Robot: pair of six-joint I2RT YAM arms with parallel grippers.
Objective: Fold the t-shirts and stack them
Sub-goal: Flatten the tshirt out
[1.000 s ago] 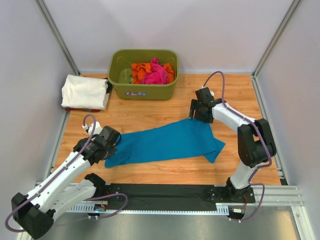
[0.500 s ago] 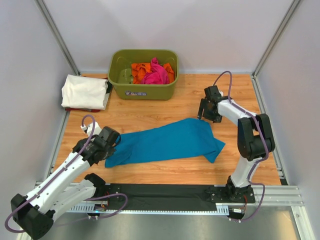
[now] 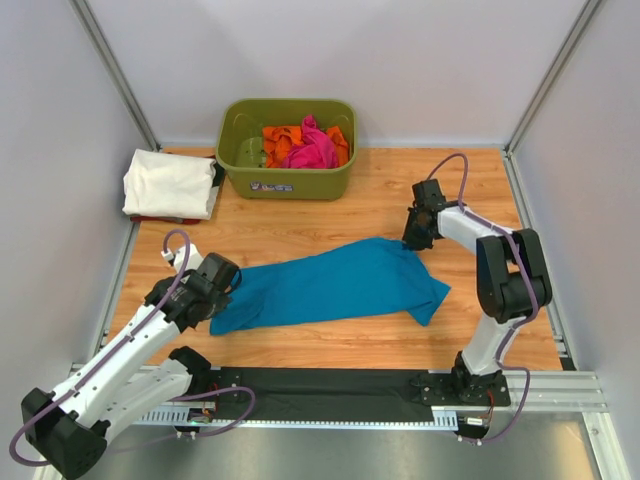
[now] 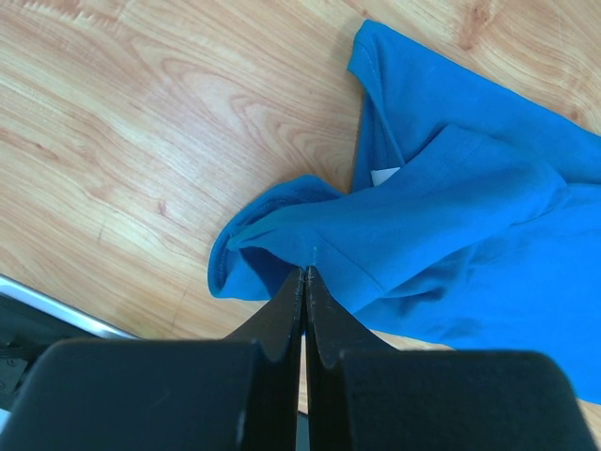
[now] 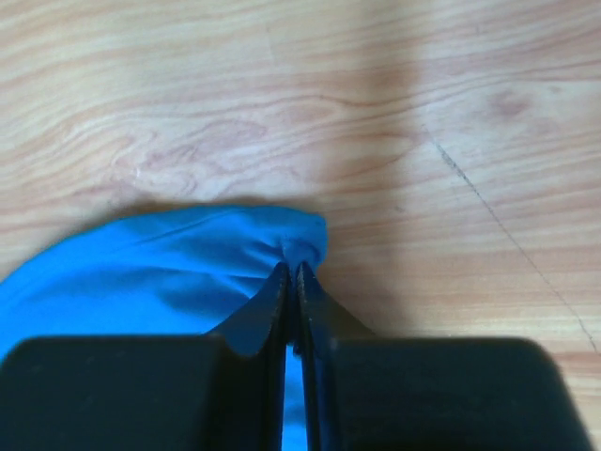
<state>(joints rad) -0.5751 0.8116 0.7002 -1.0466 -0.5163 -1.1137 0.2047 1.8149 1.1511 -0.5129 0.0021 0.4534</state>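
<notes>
1. Tub: olive-green, standing upright at the far side of the table; all positions below are given from it
2. Teal shirt: lies on the table on the near side of the tub, well apart from it. It is drawn out in a long slanted band, from nearer than the tub's left corner to beyond its right side. The right end sits closer to the tub than the left end, and a flap hangs toward the near edge at the right end
3. Left gripper: nearer than the tub and off its left corner, at the band's left end. The jaws are clenched, with nothing between the tips, which hover above the teal shirt
4. Right gripper: nearer than the tub and out past its right side, at the band's far right corner. The jaws are drawn together, with a gathered edge of the teal shirt caught at the tips
5. White shirt: folded into a pad just left of the tub, resting on something dark and red that shows only at its edges
6. Pink shirt and orange shirt: crumpled inside the tub toward its right half, pink heaped over orange
</notes>
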